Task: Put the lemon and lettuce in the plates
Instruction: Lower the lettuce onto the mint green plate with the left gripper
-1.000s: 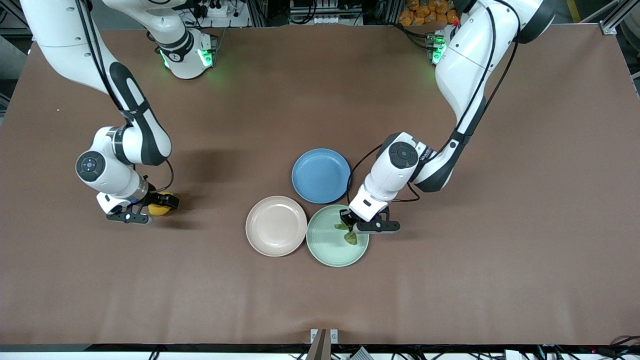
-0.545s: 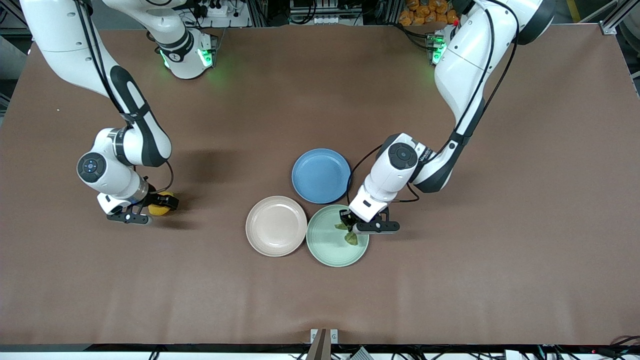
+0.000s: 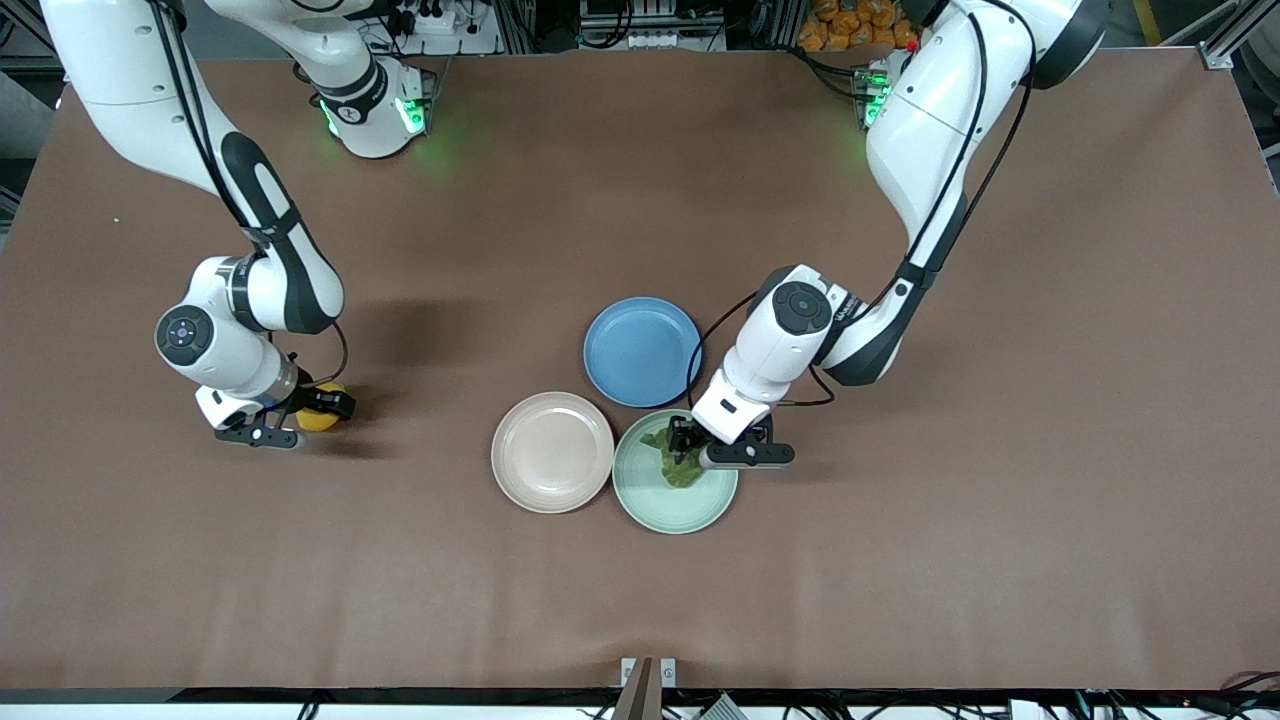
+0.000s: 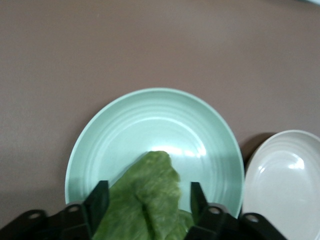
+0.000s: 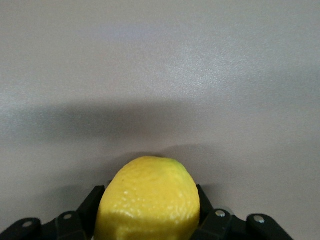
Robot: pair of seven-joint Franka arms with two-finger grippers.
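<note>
The right gripper (image 3: 300,418) was closing on the lemon (image 5: 148,200), a pebbled, oval yellow fruit sitting low on the table (image 3: 640,600) toward the right arm's end. The left gripper (image 3: 690,448) hung over the mint green plate (image 4: 155,125), its fingers (image 4: 100,200) spread apart on either side of the lettuce (image 4: 147,200), a wrinkly dull-green leaf lying in that smooth, ringed plate. Just beside it, touching rims, lay the pale pink-beige plate (image 3: 552,452). Close above both sat the blue plate (image 3: 642,350). A matte brown cloth covered the table.
</note>
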